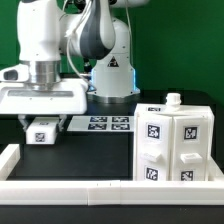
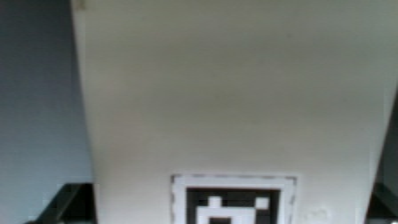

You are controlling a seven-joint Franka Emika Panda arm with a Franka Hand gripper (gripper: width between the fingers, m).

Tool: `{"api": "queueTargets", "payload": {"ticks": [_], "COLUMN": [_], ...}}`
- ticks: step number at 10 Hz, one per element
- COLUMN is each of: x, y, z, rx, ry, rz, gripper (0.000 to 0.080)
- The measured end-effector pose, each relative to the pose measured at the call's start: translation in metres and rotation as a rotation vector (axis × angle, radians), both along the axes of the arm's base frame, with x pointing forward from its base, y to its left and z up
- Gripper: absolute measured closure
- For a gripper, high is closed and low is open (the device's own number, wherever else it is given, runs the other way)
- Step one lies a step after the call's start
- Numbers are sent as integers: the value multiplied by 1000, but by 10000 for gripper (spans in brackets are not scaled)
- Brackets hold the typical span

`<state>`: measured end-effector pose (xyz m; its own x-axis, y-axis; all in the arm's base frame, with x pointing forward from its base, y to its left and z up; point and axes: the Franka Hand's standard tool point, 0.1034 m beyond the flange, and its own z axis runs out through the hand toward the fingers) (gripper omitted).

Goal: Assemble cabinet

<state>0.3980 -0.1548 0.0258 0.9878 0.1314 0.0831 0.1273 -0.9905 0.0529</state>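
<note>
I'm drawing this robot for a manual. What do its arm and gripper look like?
The arm has smooth, rounded white shells with dark grey sections at the joints, on a white base bearing a small dark mark. The gripper has a wide, boxy white body under a grey ring.

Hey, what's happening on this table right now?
The Franka arm's gripper is down over a small white tagged block at the exterior view's left. The block fills most of the wrist view. The gripper has closed on it. The large cabinet body stands apart at the exterior view's right, and the marker board lies on the table between them, further back.
</note>
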Motion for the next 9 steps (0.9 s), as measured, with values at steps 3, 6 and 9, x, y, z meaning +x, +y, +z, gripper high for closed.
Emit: {"api": "queueTargets", "payload": {"ticks": [3,6,9], "x": [19,45,86], "y": [62,114,121], "z": [41,95,128], "rx": [37,80,87], "ry": [12,78,85], "rz": [12,-79,-118], "gripper": [239,239,239]}}
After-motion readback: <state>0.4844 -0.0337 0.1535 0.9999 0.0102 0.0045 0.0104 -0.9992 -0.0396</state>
